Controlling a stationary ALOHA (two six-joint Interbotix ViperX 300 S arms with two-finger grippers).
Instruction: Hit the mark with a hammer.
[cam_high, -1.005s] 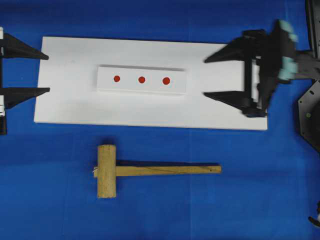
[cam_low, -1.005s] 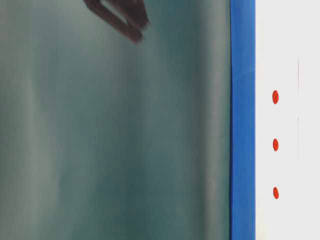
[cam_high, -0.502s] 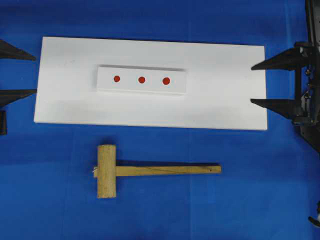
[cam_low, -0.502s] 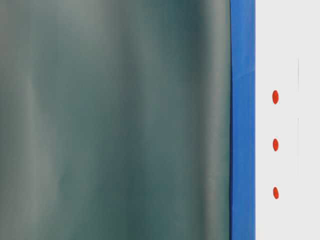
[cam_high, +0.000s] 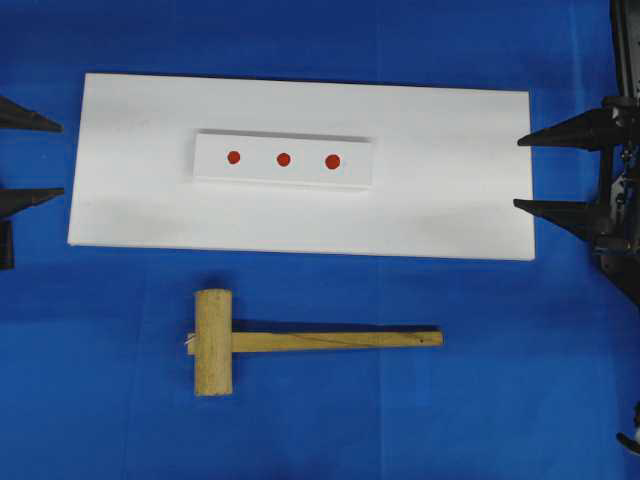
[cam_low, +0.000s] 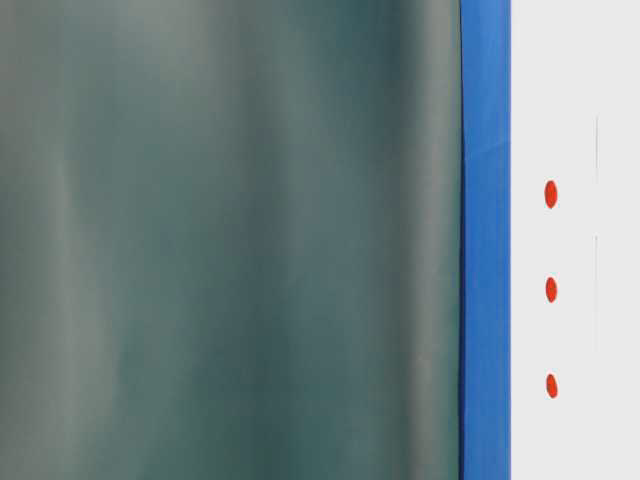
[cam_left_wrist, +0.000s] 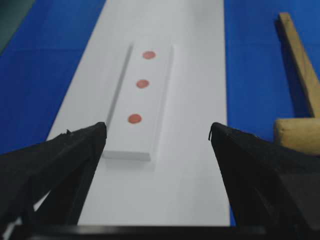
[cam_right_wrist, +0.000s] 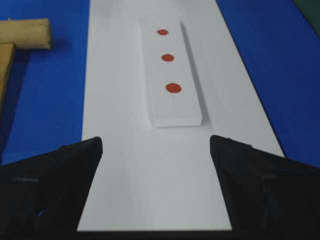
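The hammer (cam_high: 300, 341), a light wooden mallet, lies flat on the blue cloth in front of the white board (cam_high: 130, 210), head to the left, handle pointing right. It also shows in the left wrist view as the hammer (cam_left_wrist: 300, 65) and in the right wrist view as the hammer (cam_right_wrist: 22, 35). Three red marks sit on a raised white strip (cam_high: 350, 178); the middle mark (cam_high: 283, 159) is centred. My left gripper (cam_high: 60, 160) is open at the board's left end, my right gripper (cam_high: 520, 172) open at its right end. Both hold nothing.
Blue cloth (cam_high: 500, 400) covers the table around the board. The right arm's dark base (cam_high: 625, 250) stands at the right edge. A green-grey backdrop (cam_low: 230, 240) fills most of the table-level view, with the marks (cam_low: 551, 289) at its right.
My right gripper pulled back from over the board's right part to its right end. My left gripper drew back a little to the left. The hammer has not moved.
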